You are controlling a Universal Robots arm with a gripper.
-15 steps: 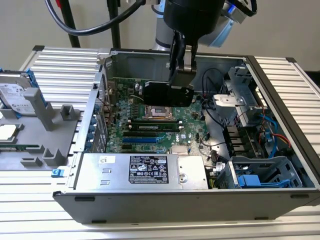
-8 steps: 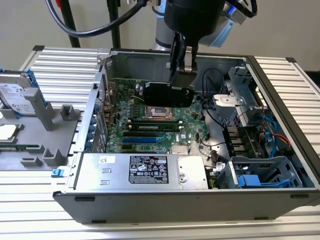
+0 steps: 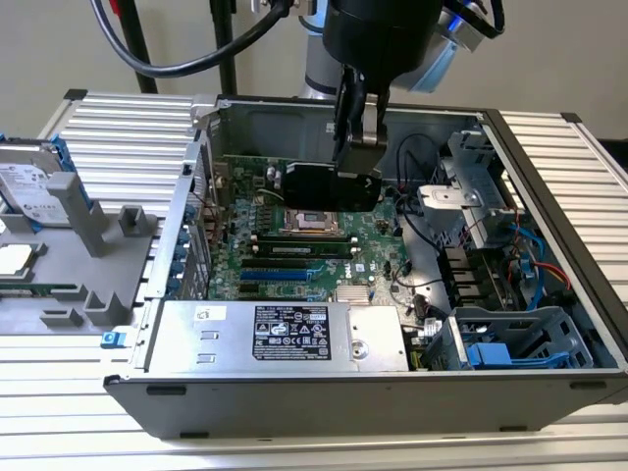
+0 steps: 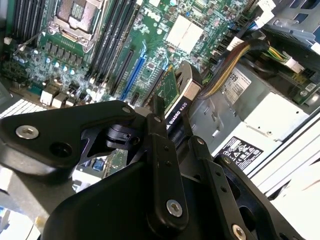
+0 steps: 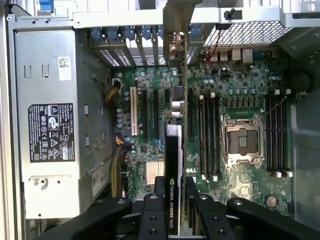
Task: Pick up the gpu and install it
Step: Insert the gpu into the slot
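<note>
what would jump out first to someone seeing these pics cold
The black pincer comes first, hanging inside the open case and shut on the gpu, which it holds on edge above the motherboard. In the first wrist view the gpu runs edge-on over the row of slots, its silver bracket toward the case's rear wall. The big silver power supply fills the case's near side in the exterior view.

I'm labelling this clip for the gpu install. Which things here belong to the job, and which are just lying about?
In the job:
- gpu, gripped edge-on over the motherboard
- gripper
- motherboard
- open computer case

Lying about:
- hard drive on the grey holder
- power supply
</note>
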